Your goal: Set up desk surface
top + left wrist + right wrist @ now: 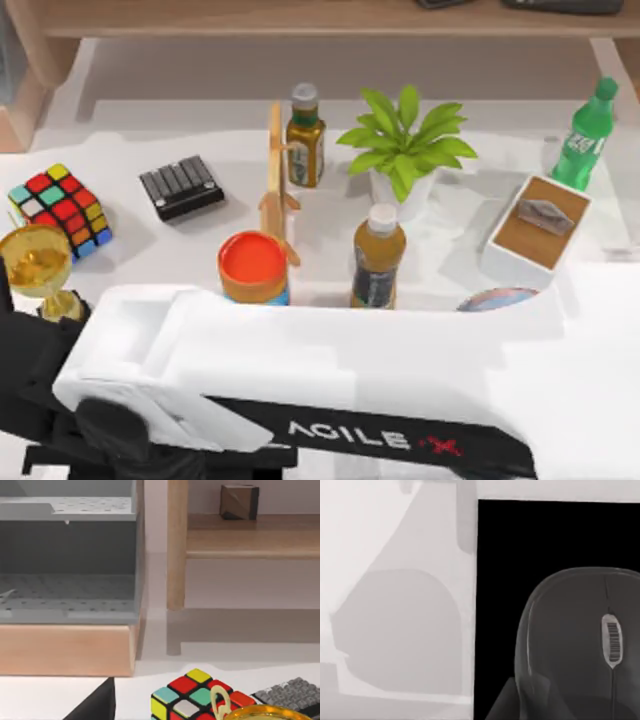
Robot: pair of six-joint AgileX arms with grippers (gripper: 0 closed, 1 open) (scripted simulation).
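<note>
Desk surface point(130, 150): white and glossy, running under everything in the top view. It also shows as the white strip point(45, 695) in the left wrist view.

Wooden shelf point(300, 18): runs along the far edge. In the left wrist view a grey perforated cabinet point(65, 555) stands beside its leg.

White AgileX arm link point(330, 370): lies across the near edge, from the left corner toward the right.

Right edge:
- tissue box point(535, 232), white with a wood top
- green soda bottle point(585, 135), upright toward the far right corner

Centre:
- potted plant point(405, 150)
- brown bottle with grey cap point(305, 138), near the plant
- wooden stand point(277, 175), just beside the brown bottle
- amber bottle with white cap point(378, 257), nearer the arm link
- orange-lidded jar point(253, 268), near the amber bottle

Left edge:
- colour cube point(60, 208)
- black keypad point(181, 187), near the cube
- gold goblet point(38, 265), just beside the cube

Right wrist view: a dark grey mouse point(580, 645) rests on a black mat point(500, 540).

Left gripper point(95, 705): near the cube; grip state cannot be told. Right gripper: over the mouse; grip state cannot be told.
</note>
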